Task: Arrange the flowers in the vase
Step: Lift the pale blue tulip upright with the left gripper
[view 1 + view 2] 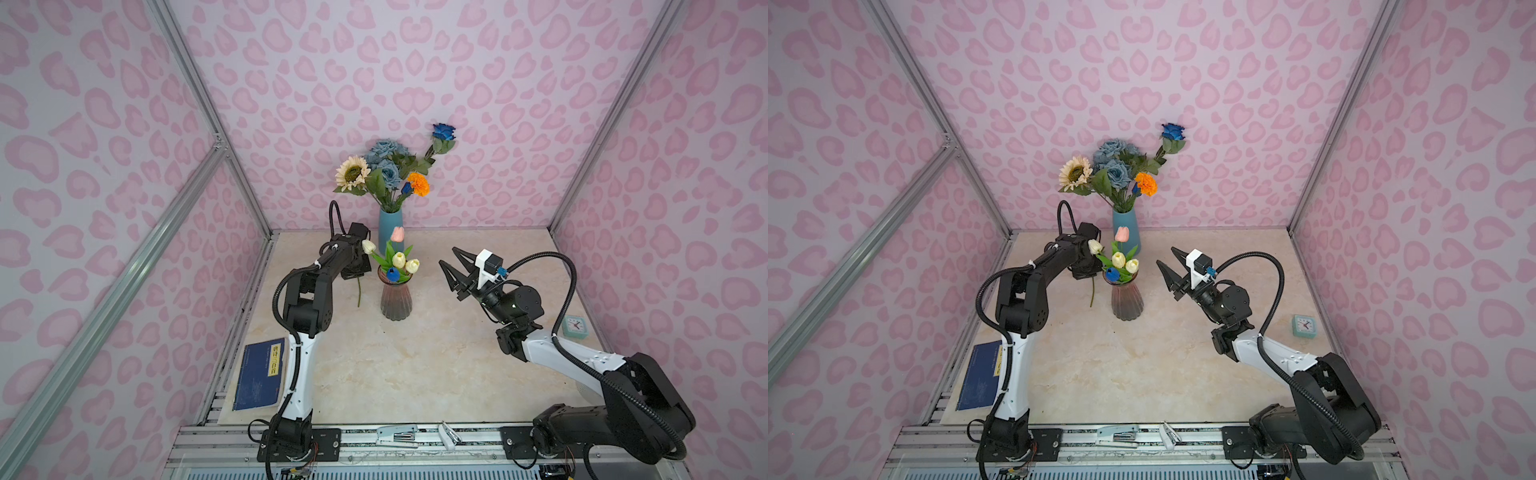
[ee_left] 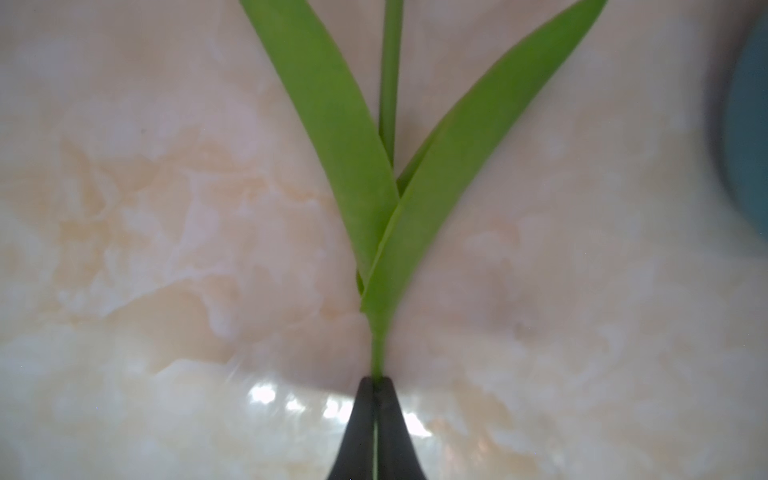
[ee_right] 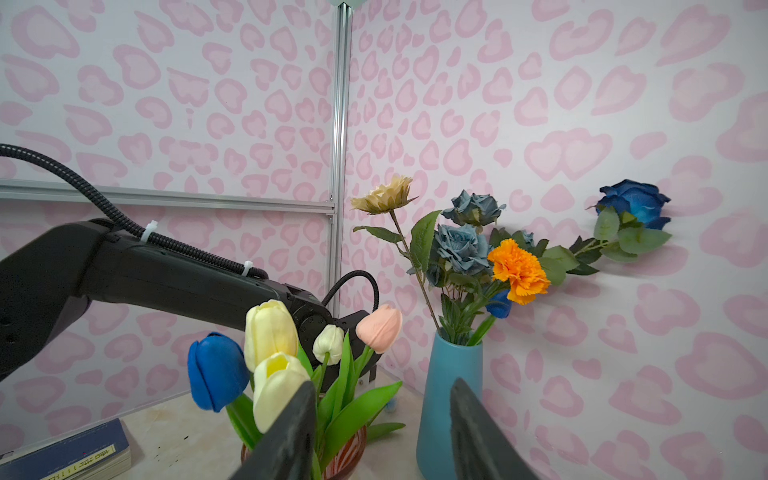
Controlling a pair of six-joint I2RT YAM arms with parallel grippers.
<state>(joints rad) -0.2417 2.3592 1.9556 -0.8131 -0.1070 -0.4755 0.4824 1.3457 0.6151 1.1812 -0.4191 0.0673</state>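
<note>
Clamping white tulip (image 1: 368, 246) by the stem below its leaves: left end effector (image 2: 376, 380) closed on it, flower still flat on the table, stem tail lying just beside ribbed glass vase (image 1: 396, 299), probably for drop-in. Right end effector (image 1: 449, 256) open, empty, clear of vase.

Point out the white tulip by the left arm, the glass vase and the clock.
white tulip (image 1: 368, 246), in a top view, middle of the bloom.
glass vase (image 1: 396, 302), in a top view, ribbed body.
clock (image 1: 575, 325), in a top view, its face.
</note>
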